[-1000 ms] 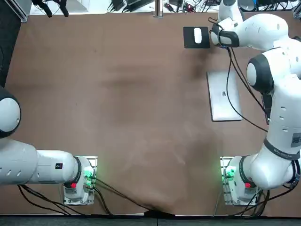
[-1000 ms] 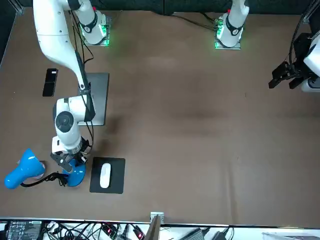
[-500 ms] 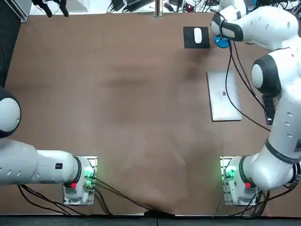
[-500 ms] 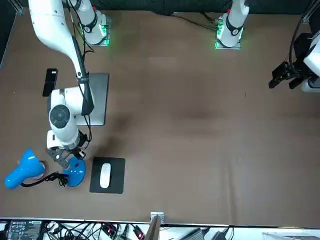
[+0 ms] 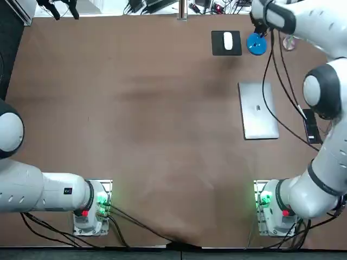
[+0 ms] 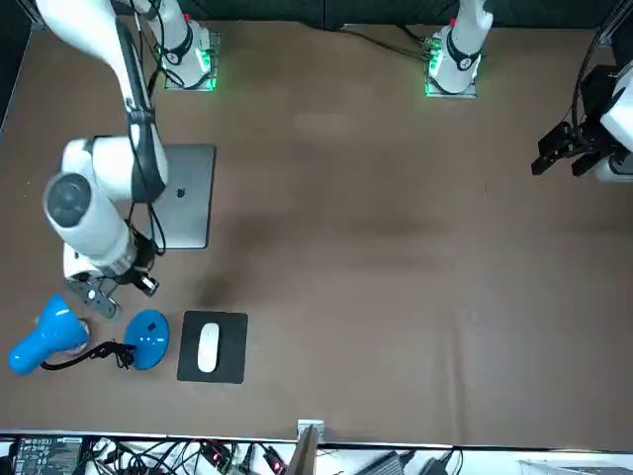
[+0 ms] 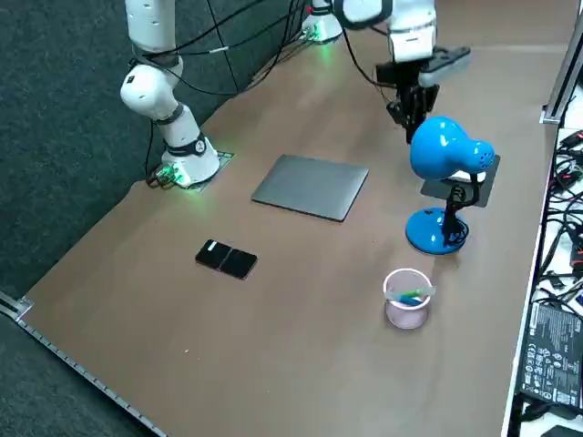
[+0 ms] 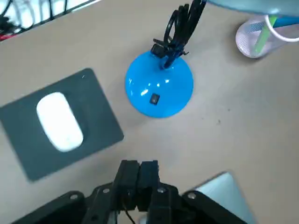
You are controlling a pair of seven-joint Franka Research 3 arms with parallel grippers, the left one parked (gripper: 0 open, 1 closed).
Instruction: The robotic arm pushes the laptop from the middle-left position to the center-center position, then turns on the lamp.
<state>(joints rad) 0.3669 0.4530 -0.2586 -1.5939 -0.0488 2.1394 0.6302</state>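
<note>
The closed silver laptop (image 5: 259, 110) (image 6: 183, 195) (image 7: 311, 186) lies flat on the right part of the brown table. Beyond it stands the blue lamp, with a round base (image 5: 256, 44) (image 6: 148, 338) (image 7: 437, 230) (image 8: 160, 90) and a head (image 6: 45, 336) (image 7: 448, 150). A small black switch (image 8: 154, 99) sits on the base. My right gripper (image 6: 99, 297) (image 7: 412, 114) (image 8: 138, 169) hangs shut and empty above the table, between the laptop's far edge and the lamp base, touching neither.
A white mouse (image 5: 227, 39) (image 8: 60, 127) rests on a black pad (image 6: 232, 368) beside the lamp base. A pink cup (image 7: 407, 297) (image 8: 259, 35) with a pen stands near the lamp, and a black phone (image 7: 227, 259) lies at the table's right.
My right gripper has lifted off the lamp base and drawn back toward the laptop, rising higher. The laptop and lamp have stayed in place.
</note>
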